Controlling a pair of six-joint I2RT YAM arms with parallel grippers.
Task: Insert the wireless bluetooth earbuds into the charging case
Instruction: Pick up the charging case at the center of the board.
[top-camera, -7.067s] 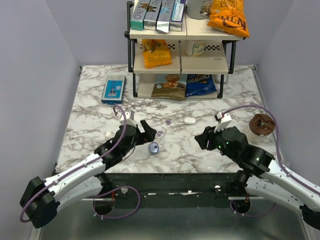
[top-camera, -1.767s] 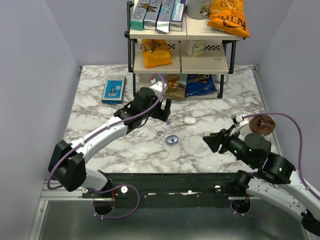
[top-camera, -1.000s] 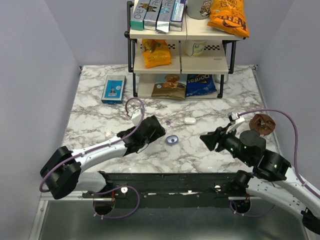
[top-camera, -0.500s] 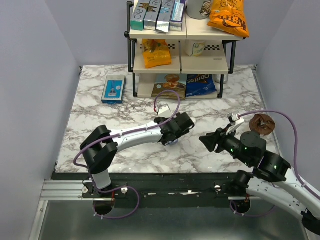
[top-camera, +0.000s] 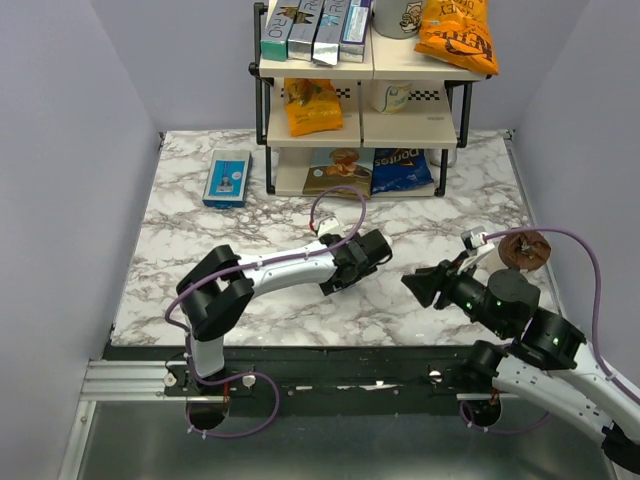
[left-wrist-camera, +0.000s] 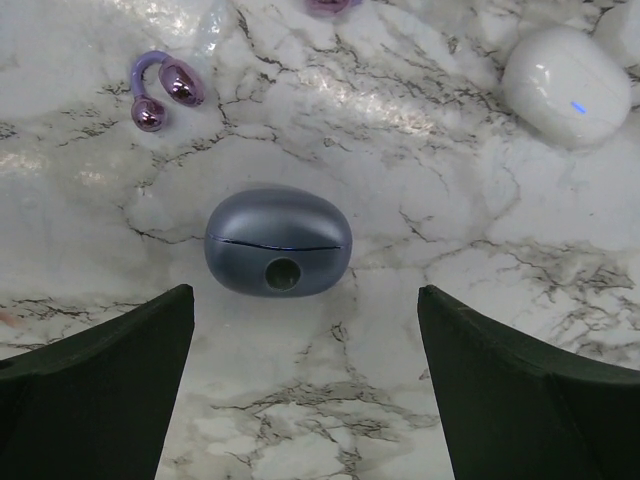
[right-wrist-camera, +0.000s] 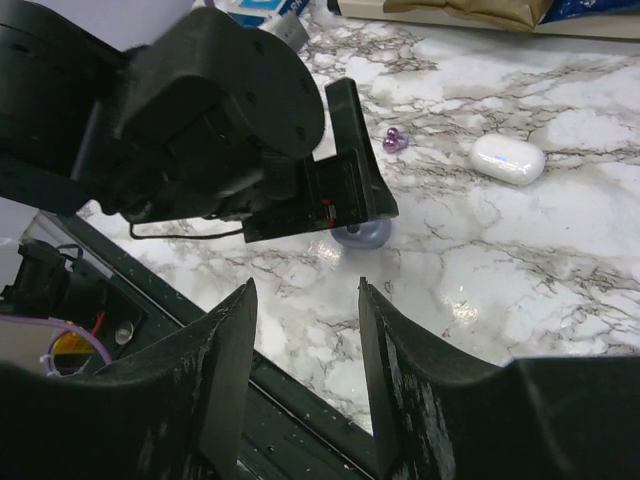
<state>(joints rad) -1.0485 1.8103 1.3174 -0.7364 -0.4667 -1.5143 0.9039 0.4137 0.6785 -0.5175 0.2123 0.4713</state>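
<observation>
- Case (left-wrist-camera: 278, 255) lies shut on the table (left-wrist-camera: 400, 200), centred between the fingers of the left gripper (left-wrist-camera: 303, 320), which are spread wide and touch nothing.
- Purple earbud (left-wrist-camera: 160, 90) sits beyond it to the left, and a white case (left-wrist-camera: 567, 72) is far right.
- Likely step: seize the case. Descend square and pinch its ends gently below the seam, because the smooth shell may squirt out.
- Right gripper (right-wrist-camera: 305, 290) hovers half-spread and empty, ready to lift the lid.

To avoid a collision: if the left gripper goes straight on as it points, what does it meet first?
Probably the charging case, lying almost centred ahead of the open left gripper; depth is hard to judge.
</observation>
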